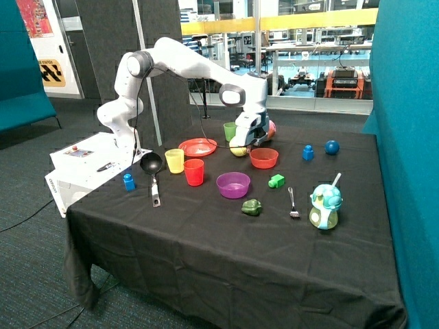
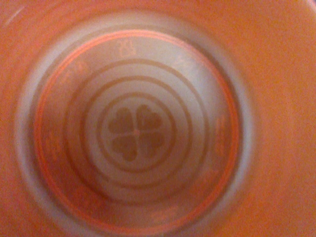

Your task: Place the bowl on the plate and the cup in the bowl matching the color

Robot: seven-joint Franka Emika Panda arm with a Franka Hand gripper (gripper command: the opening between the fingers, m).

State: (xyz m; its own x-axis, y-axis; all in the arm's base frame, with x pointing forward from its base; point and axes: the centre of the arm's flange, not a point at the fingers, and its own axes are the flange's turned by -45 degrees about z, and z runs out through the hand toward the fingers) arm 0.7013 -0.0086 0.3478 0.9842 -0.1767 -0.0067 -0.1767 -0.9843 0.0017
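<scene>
Draped in matt black cloth, the bench (image 1: 206,240), soft folds at the corners. Smooth glossy plastic on the red plate (image 1: 197,147), the orange-red bowl (image 1: 263,158), the purple bowl (image 1: 233,184) and the red cup (image 1: 194,172). Up close in the wrist view, moulded plastic with raised rings and a clover stamp on the bowl (image 2: 136,133). Shiny metal on the fork (image 1: 293,203). Hard white glossy shell over the robot arm (image 1: 185,62).
</scene>
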